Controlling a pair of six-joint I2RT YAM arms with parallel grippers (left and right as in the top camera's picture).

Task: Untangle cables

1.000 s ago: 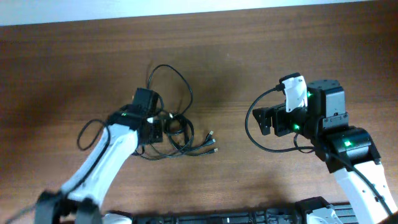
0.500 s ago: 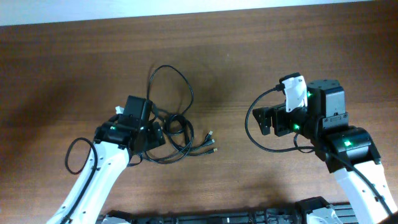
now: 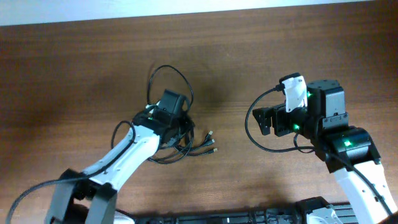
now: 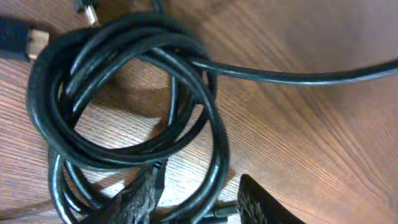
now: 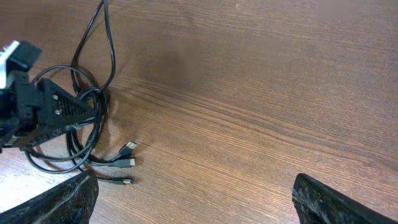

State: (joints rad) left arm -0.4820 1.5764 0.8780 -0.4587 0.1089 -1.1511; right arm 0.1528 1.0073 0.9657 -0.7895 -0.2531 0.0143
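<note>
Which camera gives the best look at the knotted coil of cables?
Left wrist: the cables fill the frame, each overlapping loop distinct. Overhead shows them small, partly under the left arm. Right wrist shows them small at the far left edge.

Your left arm (image 3: 118, 155) reaches diagonally from the near edge toward the centre, its white link angled up and to the right, a green light glowing near the wrist. Your left tool (image 3: 173, 112) points downward, its two dark fingers (image 4: 134, 202) parted partway in the wrist view. Your right arm (image 3: 354, 168) stands folded on the right side, with the right tool (image 3: 266, 121) aimed left, its fingers (image 5: 62, 199) spread wide and empty.
</note>
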